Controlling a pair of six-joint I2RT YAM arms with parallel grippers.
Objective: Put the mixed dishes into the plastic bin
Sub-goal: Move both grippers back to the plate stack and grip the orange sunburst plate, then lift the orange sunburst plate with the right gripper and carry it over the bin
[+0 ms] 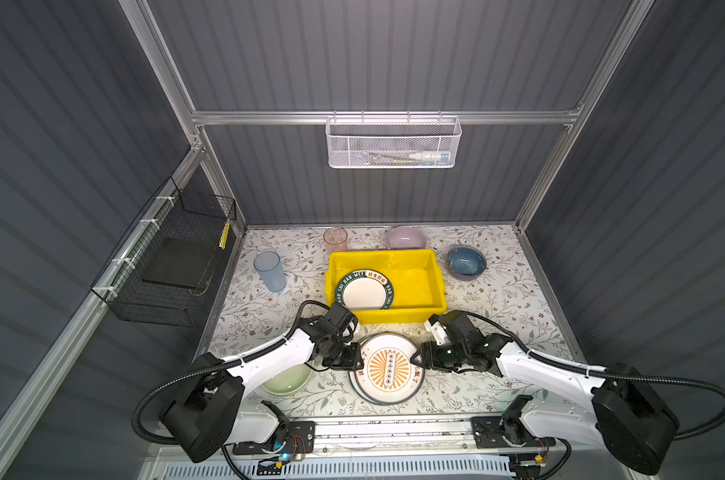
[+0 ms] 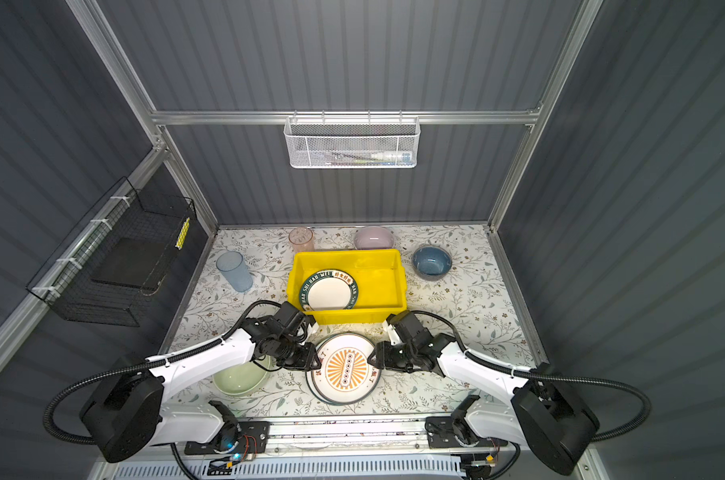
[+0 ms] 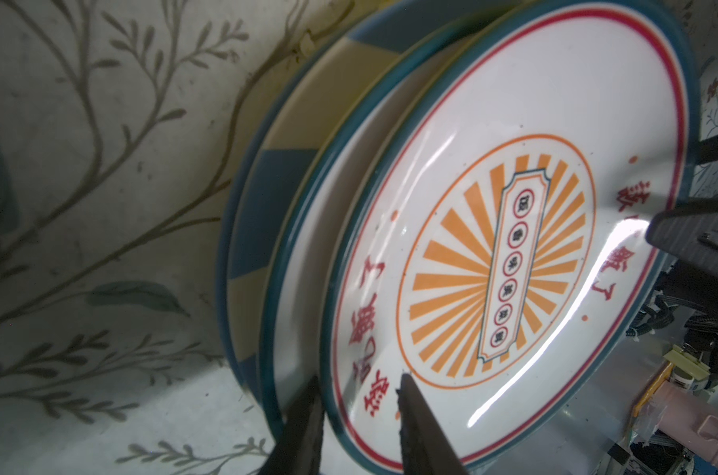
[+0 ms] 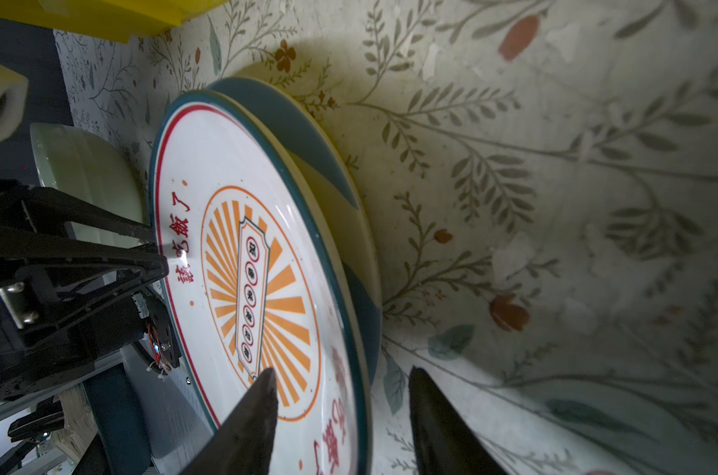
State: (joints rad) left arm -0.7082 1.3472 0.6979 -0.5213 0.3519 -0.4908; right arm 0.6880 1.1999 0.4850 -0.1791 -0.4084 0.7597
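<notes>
The orange sunburst plate [image 1: 387, 368] [image 3: 501, 263] tops a stack at the front centre, over a white teal-rimmed plate [image 3: 320, 230] and a blue-white striped plate [image 3: 266, 197]. My left gripper [image 1: 362, 361] [image 3: 360, 380] is closing on its left rim, one finger under and one on top. My right gripper [image 1: 414, 361] [image 4: 342, 372] stands open astride its right rim. The yellow plastic bin [image 1: 394, 316] lies just behind and holds a green-rimmed lettered plate [image 1: 362, 291]. On the table stand a pale green bowl [image 1: 288, 380], a blue tumbler [image 1: 270, 272], a pink tumbler [image 1: 335, 240], a lilac bowl [image 1: 405, 237] and a blue bowl [image 1: 465, 261].
A black wire basket [image 1: 169, 257] hangs on the left wall and a white mesh basket [image 1: 394, 143] on the back rail. Grey walls close in the floral table on three sides. The pale green bowl sits under my left forearm.
</notes>
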